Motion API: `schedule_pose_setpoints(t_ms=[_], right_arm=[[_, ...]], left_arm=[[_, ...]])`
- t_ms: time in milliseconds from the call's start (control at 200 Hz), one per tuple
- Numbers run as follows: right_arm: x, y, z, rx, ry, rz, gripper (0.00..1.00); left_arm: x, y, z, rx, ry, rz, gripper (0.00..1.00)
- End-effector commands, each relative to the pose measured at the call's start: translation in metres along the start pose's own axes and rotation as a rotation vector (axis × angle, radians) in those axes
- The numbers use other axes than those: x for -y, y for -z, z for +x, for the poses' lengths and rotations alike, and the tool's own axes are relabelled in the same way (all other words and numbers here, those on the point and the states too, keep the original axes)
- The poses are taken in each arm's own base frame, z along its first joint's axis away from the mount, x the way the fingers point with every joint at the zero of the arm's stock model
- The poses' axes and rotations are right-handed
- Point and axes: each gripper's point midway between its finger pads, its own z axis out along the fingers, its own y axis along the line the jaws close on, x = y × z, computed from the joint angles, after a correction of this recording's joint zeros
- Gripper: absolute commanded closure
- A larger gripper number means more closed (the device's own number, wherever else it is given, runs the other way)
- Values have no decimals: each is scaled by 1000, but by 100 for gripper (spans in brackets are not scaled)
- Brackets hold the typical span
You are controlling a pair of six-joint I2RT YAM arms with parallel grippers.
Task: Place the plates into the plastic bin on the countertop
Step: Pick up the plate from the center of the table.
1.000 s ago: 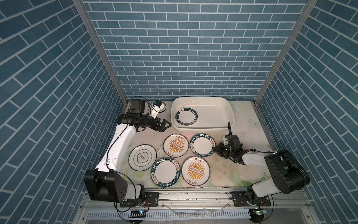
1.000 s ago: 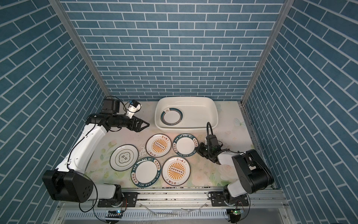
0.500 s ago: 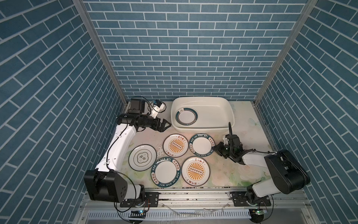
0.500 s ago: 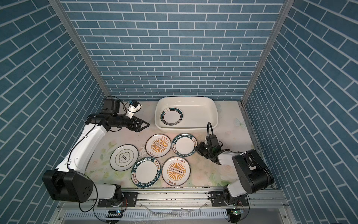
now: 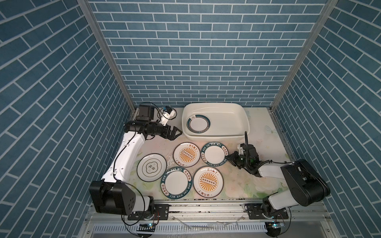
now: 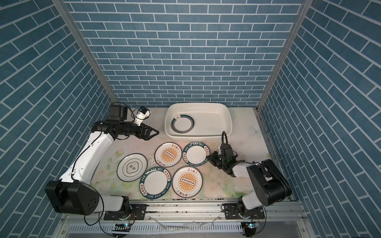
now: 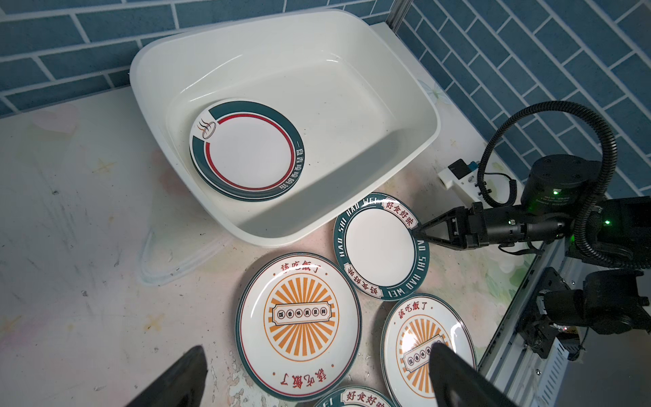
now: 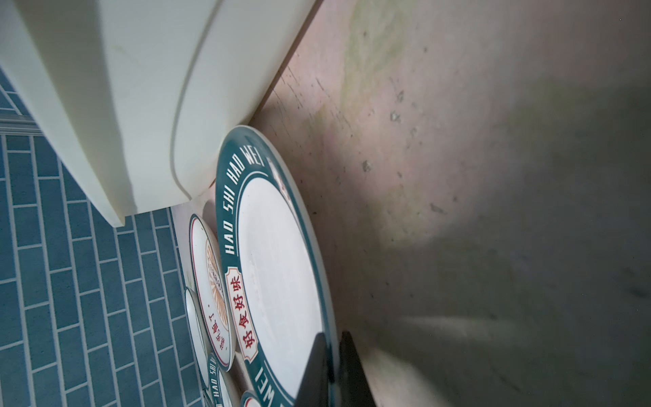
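The cream plastic bin (image 5: 246, 115) stands at the back of the countertop (image 5: 261, 144), with a teal-red ringed plate (image 5: 198, 123) lying in its left half. In front of it lie several plates: two sunburst ones (image 5: 186, 154) (image 5: 208, 181), two teal lettered ones (image 5: 214, 154) (image 5: 176, 182) and a cloud-emblem plate (image 5: 151, 167). My right gripper (image 5: 227, 158) is shut on the right rim of the rear lettered plate (image 8: 278, 267), one finger above and one below the rim (image 8: 331, 340). My left gripper (image 5: 178, 131) hovers open left of the bin, above the rear sunburst plate (image 7: 299, 313).
Blue brick walls close in the left, right and back sides. A metal rail (image 5: 206, 208) runs along the front edge. Bare flowered countertop lies right of the plates (image 5: 243, 185) and left of the bin (image 7: 88, 211).
My right gripper's jaws have closed onto the rim of the rear lettered plate, and the plate has shifted slightly to the left. The left arm has not moved.
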Motion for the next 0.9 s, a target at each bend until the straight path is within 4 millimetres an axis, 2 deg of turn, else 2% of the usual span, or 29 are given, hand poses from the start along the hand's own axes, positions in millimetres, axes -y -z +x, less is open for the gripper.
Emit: schedule_pose_setpoints(t_ms=[0,235,895], right_arm=[[20,2,8,-10,-38,58,100],[19,6,7,-6,-41,50,100],[1,22,1,19,-52,-41,100]], left_arm=[[3,5,-5,20,-9,3,0],[3,6,-8,23,-13,-1,0],[3,8,-11,26,-16,-4,0]])
